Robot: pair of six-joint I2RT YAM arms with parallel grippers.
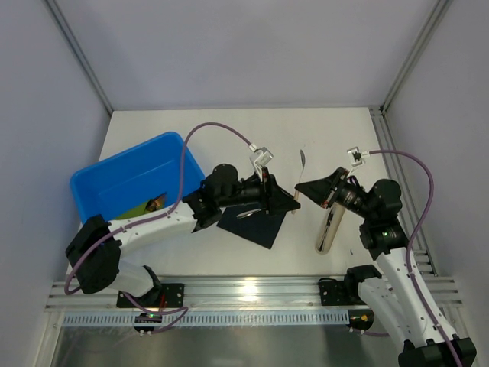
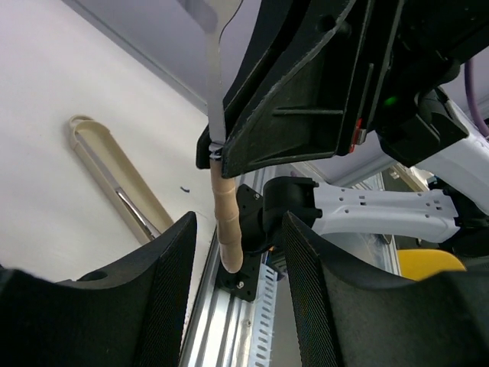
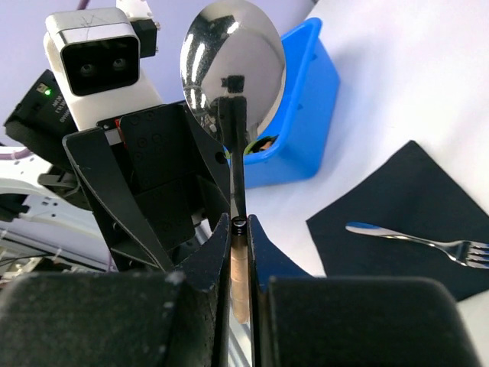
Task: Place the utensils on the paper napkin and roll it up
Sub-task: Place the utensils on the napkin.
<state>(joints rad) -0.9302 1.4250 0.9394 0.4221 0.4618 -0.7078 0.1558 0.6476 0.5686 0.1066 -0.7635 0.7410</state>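
The black paper napkin (image 1: 256, 223) lies flat on the table, and a silver fork (image 1: 249, 215) lies on it; both also show in the right wrist view, napkin (image 3: 397, 199) and fork (image 3: 416, 238). My right gripper (image 1: 300, 189) is shut on a spoon (image 1: 302, 161) by its beige handle (image 3: 241, 267), holding it above the table just right of the napkin, with the shiny bowl (image 3: 233, 65) pointing away. My left gripper (image 1: 289, 202) is open, tip to tip with the right one. In the left wrist view the left gripper (image 2: 237, 298) is open and the spoon handle (image 2: 228, 222) hangs in front of its gap, apart from both fingers.
A blue tub (image 1: 114, 180) stands at the left with some items inside. A thick beige cylinder (image 1: 328, 228) lies on the table right of the napkin, under my right arm, and also shows in the left wrist view (image 2: 114, 180). The rail runs along the near edge (image 1: 244, 287).
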